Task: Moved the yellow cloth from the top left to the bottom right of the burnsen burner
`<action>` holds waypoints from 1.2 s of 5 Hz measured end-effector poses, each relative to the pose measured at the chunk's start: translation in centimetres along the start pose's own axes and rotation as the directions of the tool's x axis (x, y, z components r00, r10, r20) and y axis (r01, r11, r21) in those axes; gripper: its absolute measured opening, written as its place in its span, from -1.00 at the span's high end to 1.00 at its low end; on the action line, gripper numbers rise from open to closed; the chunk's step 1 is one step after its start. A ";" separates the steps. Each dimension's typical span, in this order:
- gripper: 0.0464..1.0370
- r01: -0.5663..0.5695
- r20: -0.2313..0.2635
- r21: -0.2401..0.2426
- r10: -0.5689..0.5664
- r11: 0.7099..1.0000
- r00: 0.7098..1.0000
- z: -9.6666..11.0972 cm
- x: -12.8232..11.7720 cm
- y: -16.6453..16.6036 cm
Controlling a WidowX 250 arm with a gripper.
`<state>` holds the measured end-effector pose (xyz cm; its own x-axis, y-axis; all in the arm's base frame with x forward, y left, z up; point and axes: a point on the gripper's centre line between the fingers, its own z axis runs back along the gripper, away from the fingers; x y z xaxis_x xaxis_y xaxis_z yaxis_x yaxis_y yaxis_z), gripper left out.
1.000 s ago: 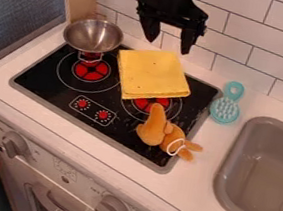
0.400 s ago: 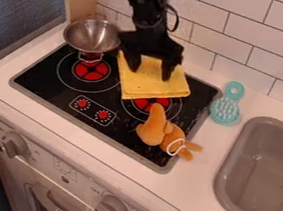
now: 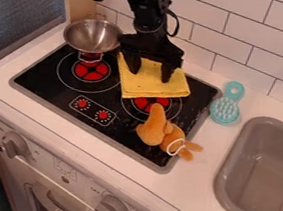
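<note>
Camera view, yellow cloth [image 3: 148, 87] lying flat, squarish, fingers [image 3: 167, 72] wide apart over it

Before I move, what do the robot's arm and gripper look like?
The arm is matte black, with chunky jointed segments and black cables looping off both sides. The gripper is black too: a broad, blocky body with two jaws that taper toward their ends.

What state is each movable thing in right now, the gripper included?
Gripper: open, fingers apart, pointing down at the cloth
Yellow cloth: folded, lying flat
Metal bowl: upright, uncovered
Orange plush toy: lying down
Teal brush: lying bristles up
</note>
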<state>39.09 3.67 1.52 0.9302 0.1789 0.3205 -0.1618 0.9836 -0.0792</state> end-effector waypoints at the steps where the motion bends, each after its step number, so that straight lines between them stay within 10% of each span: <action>1: -0.93 0.019 -0.026 -0.010 -0.020 1.000 0.999 -0.1 -0.7 -0.4; 6: -0.92 0.007 -0.138 0.039 -0.001 0.999 0.990 2.8 -9.5 -1.4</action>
<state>29.59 0.62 1.23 0.9671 0.1729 0.1869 -0.1683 0.9849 -0.0400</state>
